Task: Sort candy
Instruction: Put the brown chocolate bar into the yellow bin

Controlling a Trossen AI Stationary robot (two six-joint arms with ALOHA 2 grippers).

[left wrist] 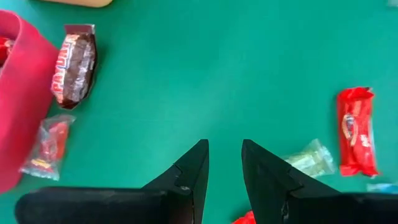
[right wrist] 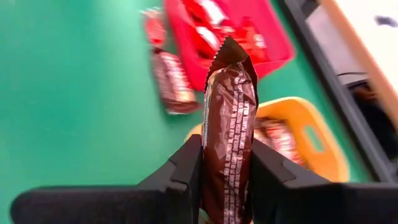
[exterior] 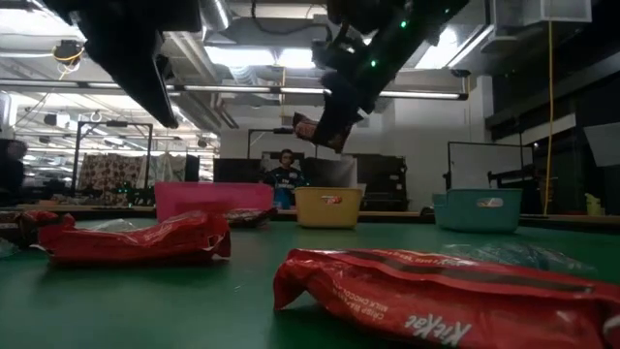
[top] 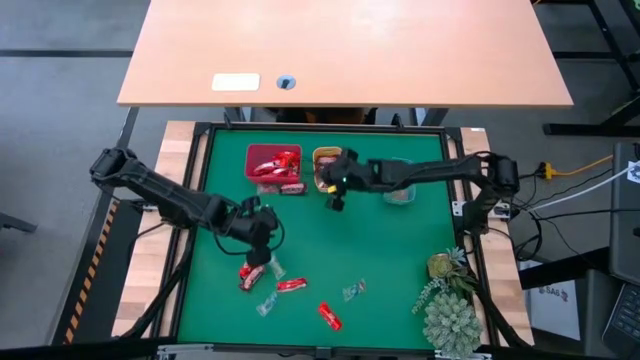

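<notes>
My right gripper is shut on a dark brown candy bar and hangs in the air beside the orange tray. The red tray holds red candy. Another brown bar lies flat on the mat by the red tray. My left gripper is nearly shut, its fingers pointing down over bare mat above the loose candy. Red sweets and clear ones lie scattered near the table's near edge. My right gripper pinches the brown bar between its two fingers, on the bar's long sides. The fingers lie along the bar, and its crimped far end sticks out past the fingertips. The bar is lifted clear of the table and tilted.
A teal tray sits partly under the right arm. A spiky green plant stands at the near right corner. A raised black frame borders the green mat, whose middle is bare. A person sits in the room beyond.
</notes>
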